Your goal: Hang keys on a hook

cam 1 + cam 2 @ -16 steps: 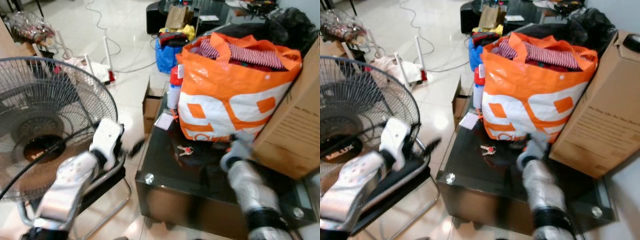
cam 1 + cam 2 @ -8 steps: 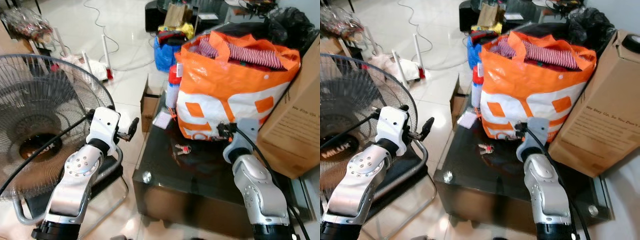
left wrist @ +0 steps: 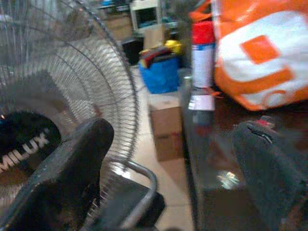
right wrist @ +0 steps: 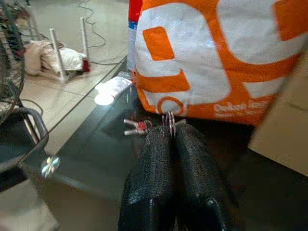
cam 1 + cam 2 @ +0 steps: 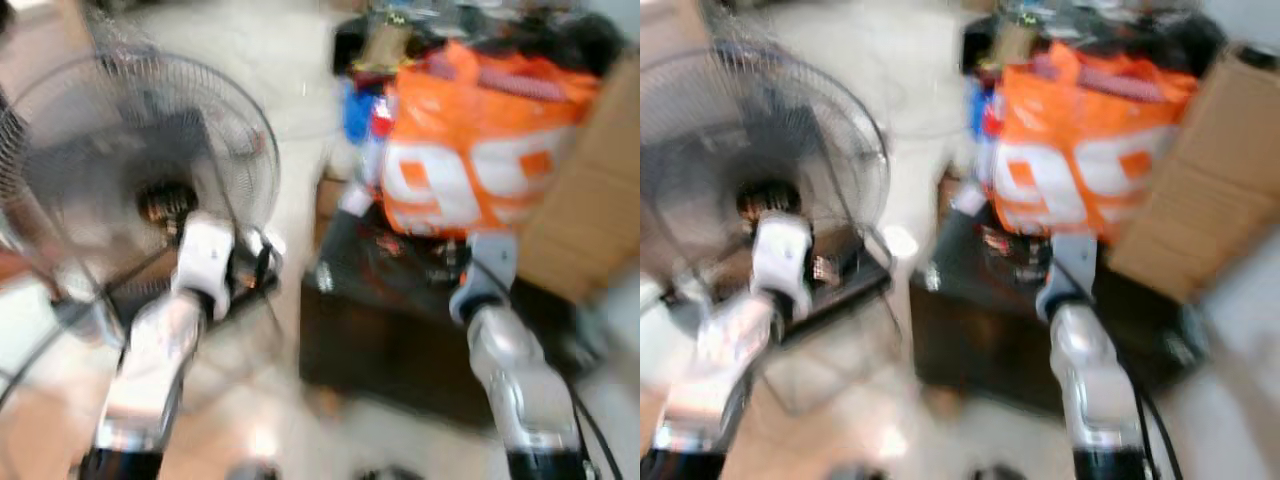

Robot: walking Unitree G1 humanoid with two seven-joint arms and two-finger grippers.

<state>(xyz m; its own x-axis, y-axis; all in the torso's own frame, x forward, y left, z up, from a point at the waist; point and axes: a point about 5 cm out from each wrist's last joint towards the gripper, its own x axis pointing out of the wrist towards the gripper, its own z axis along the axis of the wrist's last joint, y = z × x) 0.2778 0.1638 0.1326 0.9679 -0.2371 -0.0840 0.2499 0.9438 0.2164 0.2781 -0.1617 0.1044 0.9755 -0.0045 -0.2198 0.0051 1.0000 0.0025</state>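
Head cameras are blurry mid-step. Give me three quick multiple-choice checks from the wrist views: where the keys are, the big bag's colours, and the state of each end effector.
1. The keys are:
A. on the dark glass table
B. on the floor
C. on a hook

2. The bag is:
A. blue
B. orange and white
C. green

3. The end effectors:
A. both open
B. left end effector open, right end effector shut
C. both shut

Answers:
1. A: they lie on the glass by the bag.
2. B: orange with white shapes.
3. B: left fingers stand wide apart, right fingers are pressed together at a key ring, separate from the keys on the glass.
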